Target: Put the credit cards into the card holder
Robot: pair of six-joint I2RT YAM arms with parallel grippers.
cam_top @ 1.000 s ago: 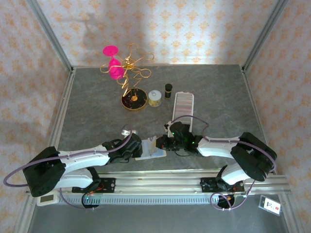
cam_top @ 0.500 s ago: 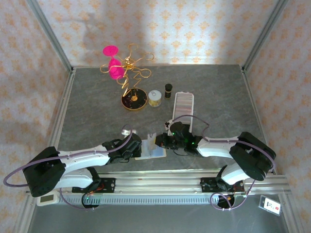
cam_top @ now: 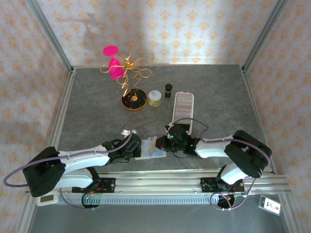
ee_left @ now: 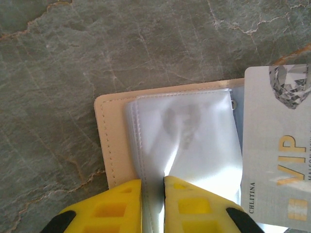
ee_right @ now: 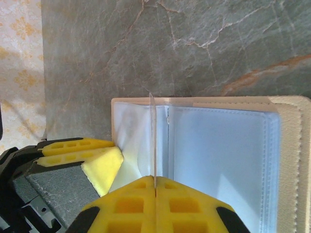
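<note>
Card holder [ee_left: 108,141]: stitched beige leather, glossy clear sleeves [ee_left: 194,131].

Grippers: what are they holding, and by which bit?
Left gripper pinches a clear sleeve of the card holder by its edge. Right gripper grips a card by one edge.

The card holder [cam_top: 151,152] lies open by the table's [cam_top: 218,92] near edge, midway along it. The left gripper [ee_left: 153,187] grips its left side. The right gripper [ee_right: 154,187], on its right, holds a credit card [ee_right: 152,141] on edge over it. Behind, toward the far edge, a wire stand [cam_top: 132,100], jar [cam_top: 155,98], bottle [cam_top: 168,90] and long case [cam_top: 183,108] sit left to right.
</note>
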